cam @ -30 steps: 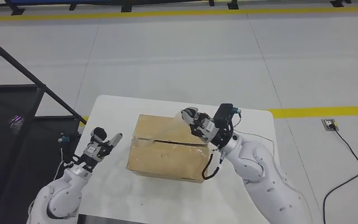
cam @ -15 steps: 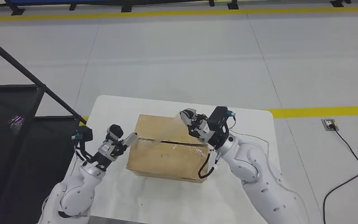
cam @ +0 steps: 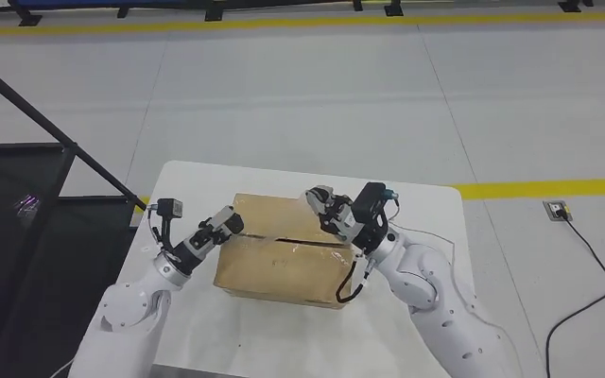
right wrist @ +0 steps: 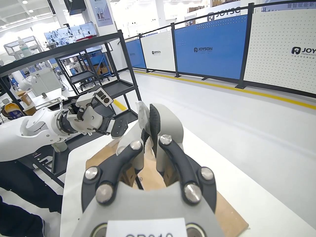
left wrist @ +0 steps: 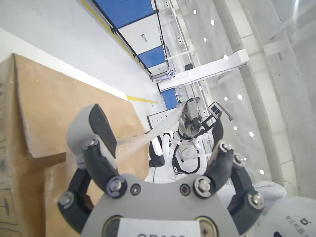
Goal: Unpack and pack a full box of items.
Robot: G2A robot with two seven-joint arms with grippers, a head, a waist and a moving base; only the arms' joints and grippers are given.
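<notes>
1. Top view: the box (cam: 284, 253) sits mid-table (cam: 189, 184), long axis 9–3 o'clock. The flaps lie flat and the seam runs along that same axis.
2. Over the box top, near its 1 o'clock corner, the right claw (cam: 319, 200) is pressed together, pinching a clear tape strip (left wrist: 143, 138). The strip's crumpled end pokes out past the pads.
3. From that pinch the tape strip runs toward 9 o'clock, roughly along the seam, down to the box's left end. It looks anchored there, but I can't confirm the bond.
4. At the box's 9 o'clock end, at top-edge height, the left claw (cam: 232, 223) is spread wide and holds nothing. One pad sits just beside the spot where the tape strip meets the cardboard. I cannot tell whether it touches.
5. Key relation: the strip's low end lies at 9 o'clock from the right claw and right next to the left claw, so the left arm is the nearer one.
6. My read: this is the tape-stripping step, and unpacking proper has not begun. The next move likely needs the left claw to brace the box or take the strip while the right claw pulls along the 9–3 axis.
7. Risks: an unbraced box could drag or tip with the pull, and the strip could tear mid-run.
</notes>
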